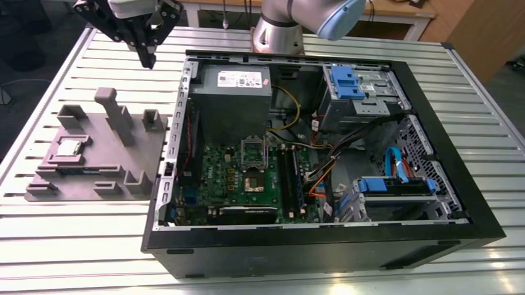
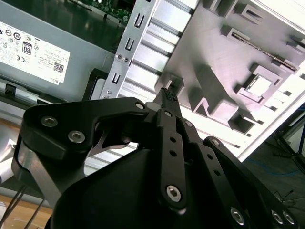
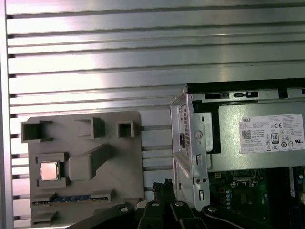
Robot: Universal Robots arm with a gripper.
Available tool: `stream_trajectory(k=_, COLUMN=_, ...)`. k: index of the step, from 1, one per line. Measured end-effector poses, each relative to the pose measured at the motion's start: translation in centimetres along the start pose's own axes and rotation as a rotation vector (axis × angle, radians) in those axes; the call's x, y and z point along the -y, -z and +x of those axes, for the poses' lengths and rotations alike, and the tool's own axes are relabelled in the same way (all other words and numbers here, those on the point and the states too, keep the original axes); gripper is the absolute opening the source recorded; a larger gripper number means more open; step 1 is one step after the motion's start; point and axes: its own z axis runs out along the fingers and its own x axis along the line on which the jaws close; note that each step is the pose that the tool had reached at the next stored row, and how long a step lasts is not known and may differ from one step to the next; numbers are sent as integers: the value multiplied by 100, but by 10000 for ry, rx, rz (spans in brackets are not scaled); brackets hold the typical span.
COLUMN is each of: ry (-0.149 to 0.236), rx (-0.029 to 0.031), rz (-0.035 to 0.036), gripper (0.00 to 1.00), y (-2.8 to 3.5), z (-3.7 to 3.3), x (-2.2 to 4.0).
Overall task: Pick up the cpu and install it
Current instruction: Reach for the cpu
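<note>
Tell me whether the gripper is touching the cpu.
Apart. The exterior view shows the gripper above bare table beside the computer case, well clear of the cpu in its grey holder.

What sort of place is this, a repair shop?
Probably a robotics lab or test bench: a robot arm stands at a slotted metal table beside an opened computer case, with a cpu waiting in a grey holder tray.

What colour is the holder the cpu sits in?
The holder is plain matte grey, with the silver cpu in its recess; clearest in the first wrist view.
</note>
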Motion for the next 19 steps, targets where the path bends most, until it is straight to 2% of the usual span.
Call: stream_trajectory(k=19, ry=0, rx=1, rz=0, gripper=10, y=-1, z=42, x=3)
